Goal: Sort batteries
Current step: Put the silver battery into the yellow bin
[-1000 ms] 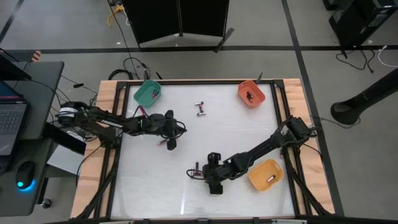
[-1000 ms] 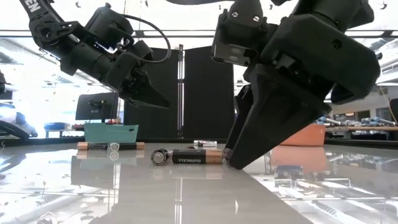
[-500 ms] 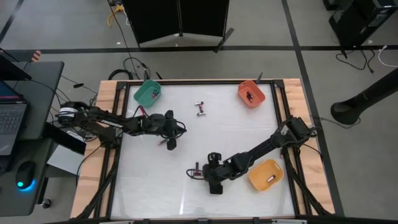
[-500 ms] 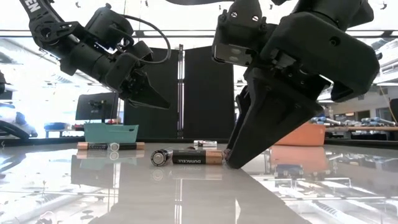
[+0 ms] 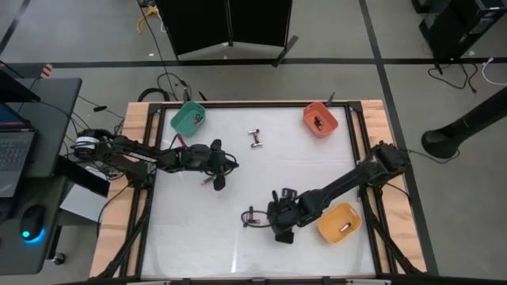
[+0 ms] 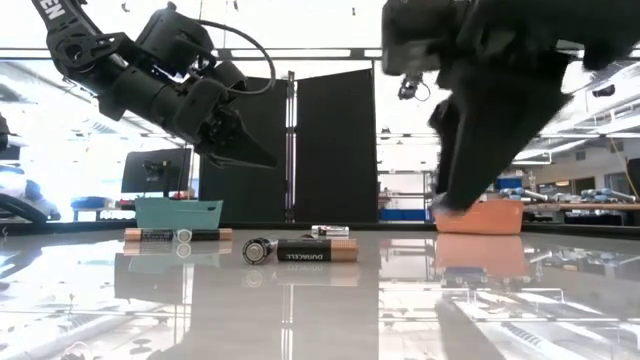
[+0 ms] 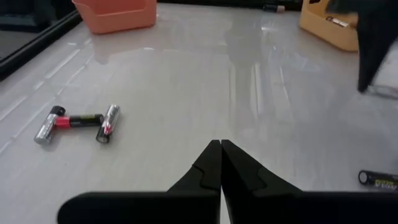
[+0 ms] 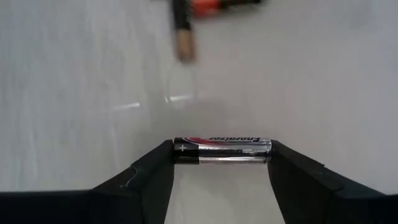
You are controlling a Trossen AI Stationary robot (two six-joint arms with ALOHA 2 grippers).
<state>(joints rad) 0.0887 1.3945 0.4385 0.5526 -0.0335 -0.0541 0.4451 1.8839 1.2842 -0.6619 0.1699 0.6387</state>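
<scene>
Table (image 5: 238, 166) white, 3 bins near edges. Yellow bin (image 5: 339, 222) just beside right gripper (image 5: 282, 228), 1 battery inside. Teal bin (image 5: 188, 119) near left gripper (image 5: 217, 182). Orange bin (image 5: 320, 119) well apart from both grippers.

Right gripper lifted off table, fingers (image 8: 149, 174) clamped end-to-end on silver-black battery (image 8: 222, 150). 3 more batteries (image 5: 252, 217) on table just beside it.

Left gripper above table, fingertips (image 7: 221, 155) pressed together, nothing held. Red-banded batteries (image 7: 78, 120) ahead of it, another (image 7: 379, 179) off to side.
</scene>
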